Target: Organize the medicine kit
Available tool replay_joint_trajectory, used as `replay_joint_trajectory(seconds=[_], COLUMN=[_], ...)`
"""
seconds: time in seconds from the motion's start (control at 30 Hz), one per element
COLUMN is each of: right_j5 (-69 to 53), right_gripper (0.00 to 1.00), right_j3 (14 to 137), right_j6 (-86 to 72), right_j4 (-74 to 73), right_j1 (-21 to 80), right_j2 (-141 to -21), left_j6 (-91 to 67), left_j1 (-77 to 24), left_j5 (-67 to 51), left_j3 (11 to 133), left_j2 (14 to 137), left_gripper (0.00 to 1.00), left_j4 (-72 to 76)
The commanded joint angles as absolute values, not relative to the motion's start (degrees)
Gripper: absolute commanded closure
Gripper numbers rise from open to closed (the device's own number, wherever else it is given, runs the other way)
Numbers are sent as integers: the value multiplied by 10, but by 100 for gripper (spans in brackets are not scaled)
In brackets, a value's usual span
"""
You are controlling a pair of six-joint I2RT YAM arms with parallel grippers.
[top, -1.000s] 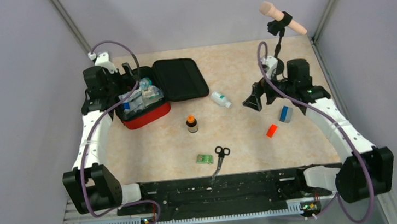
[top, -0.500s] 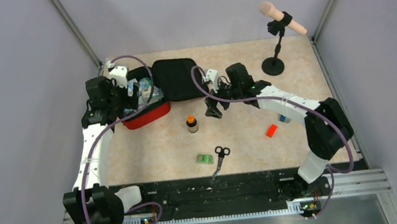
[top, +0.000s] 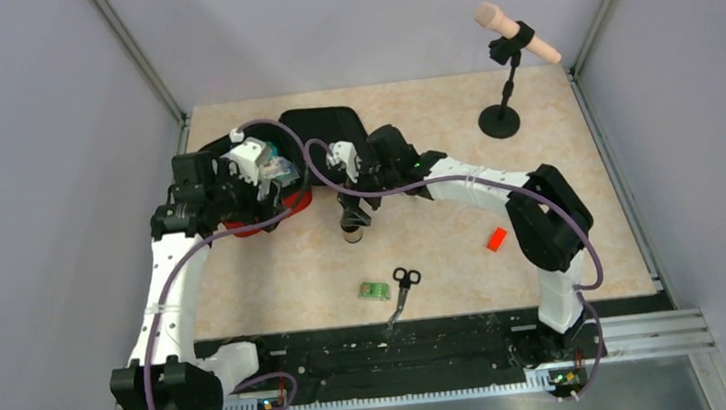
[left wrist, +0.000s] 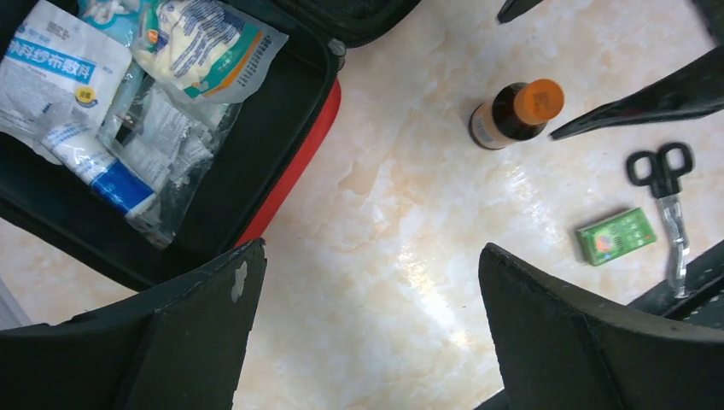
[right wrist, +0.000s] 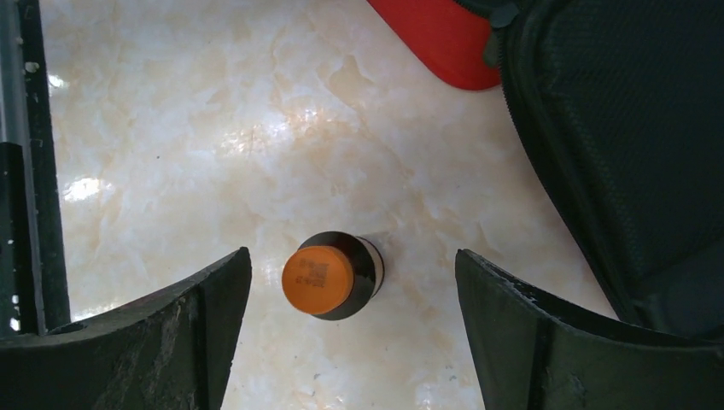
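- Left wrist view: the medicine kit [left wrist: 293,166] lies open, its base cut off by the frame's left edge. The packets [left wrist: 162,145] inside overlap, and their labels are hard to read.
- Top external view: the left arm [top: 170,274] covers most of the kit at the far left of the tabletop [top: 559,196].
- Bare marble surrounds the upright orange-capped bottle [right wrist: 333,275], which stands near the kit's red edge.
- Right jaws stand wide apart on either side of the bottle, touching nothing.
- Left jaws gape wide above the kit's near edge, empty.

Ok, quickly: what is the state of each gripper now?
Left gripper: open, holding nothing.
Right gripper: open, jaws either side of the orange-capped bottle, not touching it.
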State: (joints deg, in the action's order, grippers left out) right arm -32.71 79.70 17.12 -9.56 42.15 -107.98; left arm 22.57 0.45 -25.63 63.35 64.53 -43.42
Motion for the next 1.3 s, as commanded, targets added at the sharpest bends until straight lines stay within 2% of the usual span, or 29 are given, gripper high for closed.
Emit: replay_joint_trajectory(seconds=[0.0, 0.1, 0.2, 0.27, 0.33, 0.47, 0.5, 0.6, 0.63, 0.8, 0.93, 1.1, 1.27], right_j5=[-311, -314, -316, -312, -306, -293, -290, -278, -274, -305, -455, -649, -672], right_gripper=[13, 17, 25, 30, 37, 55, 63, 97, 100, 100, 100, 100, 100], right_j3=[844, 851, 857, 858, 858, 850, 847, 836, 831, 816, 827, 748, 669], right_j6=[168, 157, 149, 146, 141, 142, 141, 139, 139, 138, 80, -95, -132], right_j4=[-93, -94, -101, -104, -109, -112, -112, -113, -113, -139, -156, -34, 34], right_j1=[433, 433, 433, 435, 434, 434, 434, 434, 435, 419, 361, 282, 271], right_j2=[-1109, -1121, -1133, -1138, -1141, -1135, -1130, -1108, -1096, -1016, -967, -911, -848], left_j6=[144, -3, -147, -237, -230, -197, -195, -187, -198, -201, -166, -41, 14], left_j1=[38, 99, 182, 204, 209, 210, 210, 215, 215, 192, 117, -14, -94], left_j5=[-296, -302, -382, -349, -363, -375, -386, -467, -478, -489, -531, -582, -682], left_j3=[644, 620, 578, 555, 542, 539, 533, 497, 486, 510, 552, 601, 622], left_j2=[631, 626, 628, 628, 630, 636, 636, 618, 618, 675, 703, 725, 769], left_gripper=[1, 1, 1, 1, 1, 1, 1, 1, 1, 1, 7, 14, 28], left_j4=[-413, -351, -291, -270, -261, -272, -267, -190, -167, -125, -78, -98, -90])
